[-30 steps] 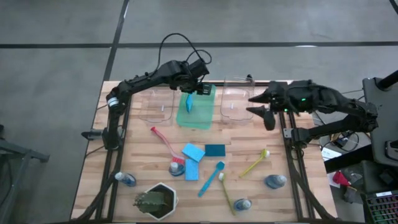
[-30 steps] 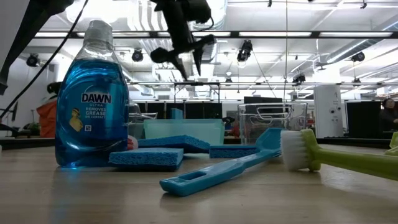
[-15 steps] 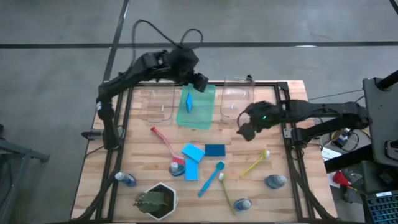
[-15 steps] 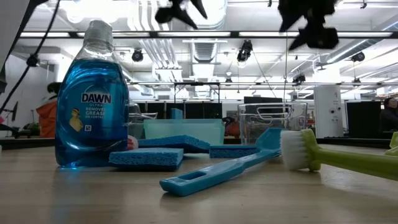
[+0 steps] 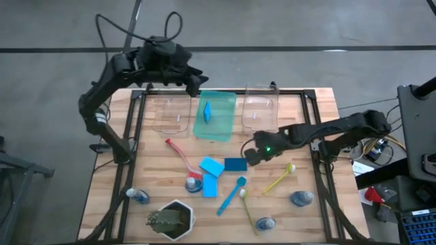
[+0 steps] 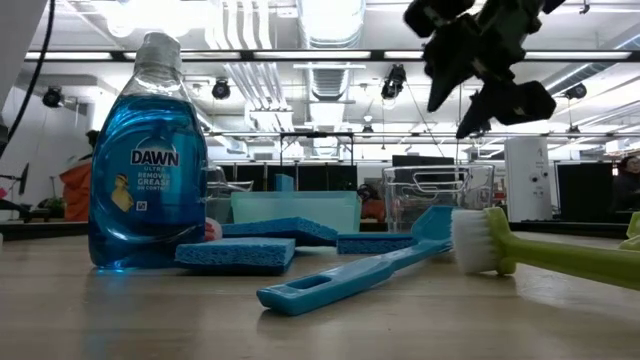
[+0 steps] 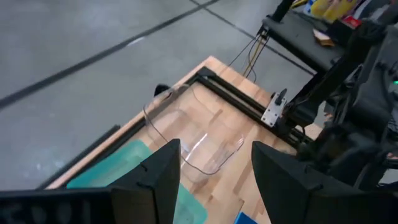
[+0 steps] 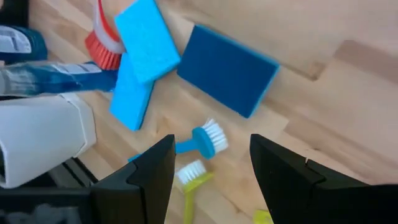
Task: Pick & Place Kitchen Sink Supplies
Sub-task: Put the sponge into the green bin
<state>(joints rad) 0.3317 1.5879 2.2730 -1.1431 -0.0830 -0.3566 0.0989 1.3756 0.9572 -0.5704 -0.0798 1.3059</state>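
1. Fingers of the right gripper (image 5: 249, 154) stand parted with nothing between them; in its wrist view both dark fingers (image 8: 149, 177) frame bare air above the table (image 5: 300, 204).
2. Right arm reaches in from the right edge of the high view toward centre frame, its gripper hanging just right of the dark blue sponge (image 5: 236, 164), not touching it.
3. Left gripper (image 5: 194, 83) is also parted and empty, with fingers (image 7: 163, 171) spread above a clear bin (image 7: 199, 134).
4. Left arm arcs across the upper left of the high view, its gripper near the top edge of the green tray (image 5: 228, 126).
5. One light blue sponge stands on edge in that tray (image 5: 206, 112).
6. Two light blue sponges (image 5: 212, 166) overlap at centre frame, beside the red brush (image 5: 180, 156).
7. Blue brush (image 5: 231, 195) and two yellow-green brushes (image 5: 278, 177) lie lower right of centre.
8. Four blue bottles (image 5: 302, 197) lie along the lower part of the frame.
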